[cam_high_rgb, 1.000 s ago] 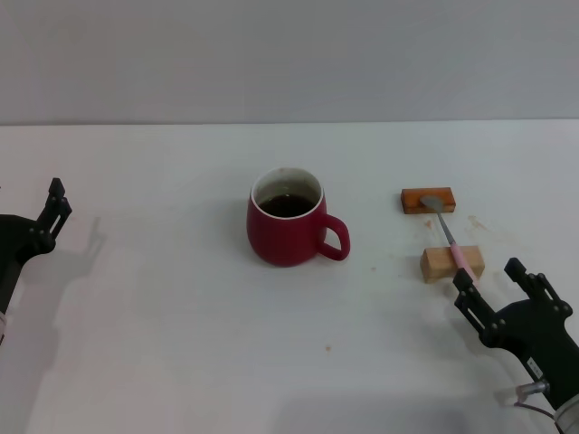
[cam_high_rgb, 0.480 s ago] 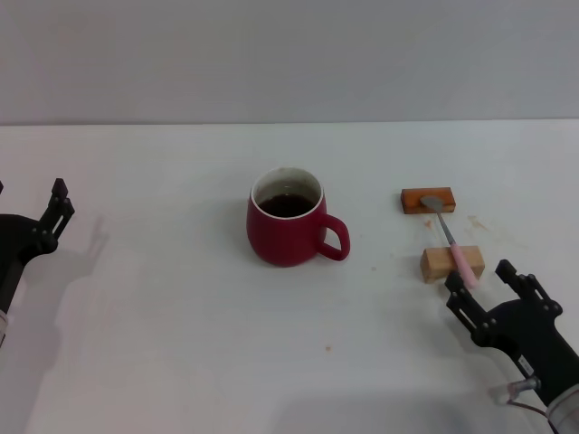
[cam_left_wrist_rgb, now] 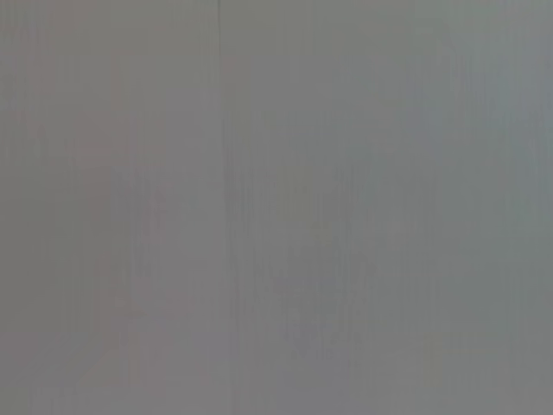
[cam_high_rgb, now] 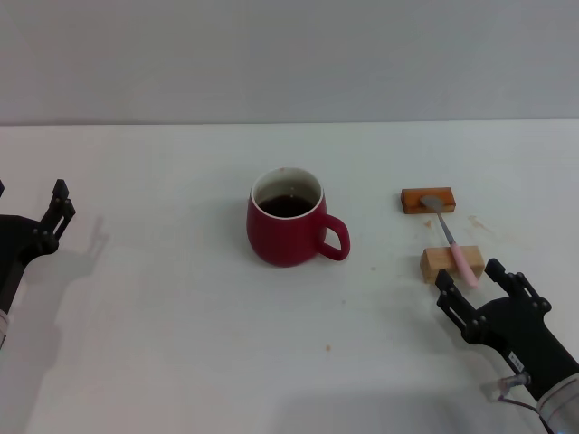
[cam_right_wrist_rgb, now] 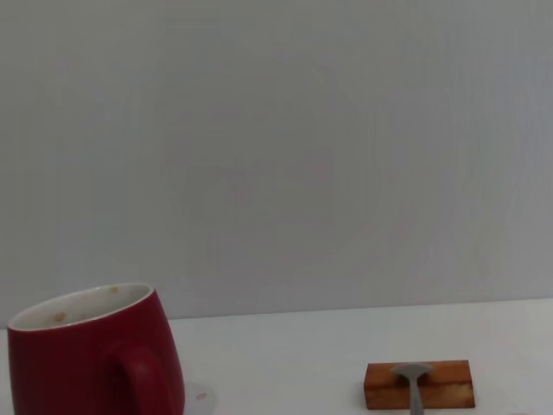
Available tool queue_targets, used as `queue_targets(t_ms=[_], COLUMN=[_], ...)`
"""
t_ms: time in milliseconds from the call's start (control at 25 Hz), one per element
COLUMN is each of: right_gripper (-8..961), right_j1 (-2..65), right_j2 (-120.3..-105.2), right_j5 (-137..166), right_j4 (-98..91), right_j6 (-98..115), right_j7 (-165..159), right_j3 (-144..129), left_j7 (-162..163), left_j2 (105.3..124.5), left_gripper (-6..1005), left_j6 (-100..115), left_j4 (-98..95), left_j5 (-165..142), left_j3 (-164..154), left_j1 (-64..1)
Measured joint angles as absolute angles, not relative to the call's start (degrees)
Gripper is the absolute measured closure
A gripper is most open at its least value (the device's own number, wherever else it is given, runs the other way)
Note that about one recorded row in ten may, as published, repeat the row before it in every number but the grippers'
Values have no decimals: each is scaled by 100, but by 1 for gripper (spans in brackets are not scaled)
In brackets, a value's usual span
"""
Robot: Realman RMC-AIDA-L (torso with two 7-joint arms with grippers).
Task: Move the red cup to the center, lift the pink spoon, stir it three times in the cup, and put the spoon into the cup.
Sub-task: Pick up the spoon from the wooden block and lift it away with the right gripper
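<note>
As far as visible, red cup (cam_high_rgb: 286,231) holds dark liquid (cam_high_rgb: 288,206).

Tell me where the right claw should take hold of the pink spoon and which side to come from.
Grip the pink spoon on its pink handle, probably just past the pale wooden block, where the end overhangs and leaves room beneath. Come from the robot's near side, where the open right claw already sits. The bowl rests on the orange block, away from that claw.

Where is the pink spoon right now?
In the head view the pink spoon lies on the robot's right side of the table, bridging two wooden blocks, to the right of the red cup. The right tool, open, sits just in front of its handle.
</note>
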State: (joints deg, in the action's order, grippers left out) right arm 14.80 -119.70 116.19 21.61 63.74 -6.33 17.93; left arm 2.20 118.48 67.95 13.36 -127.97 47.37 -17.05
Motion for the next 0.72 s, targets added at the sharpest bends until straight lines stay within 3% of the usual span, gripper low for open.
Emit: queue_targets(t_ms=[720], right_gripper=[201], right_j1=[1497], right_j2=[-11971], right_j5=[11619], right_j4=[2166], right_j6=[6220], right_j7=[-633], right_j3=[1843], left_j7=[206], left_j2=[11855], left_gripper=[155], left_j6=[6749], left_j4=[1336], left_j5=[-12797], left_j3=[4684], left_j1=[-1705])
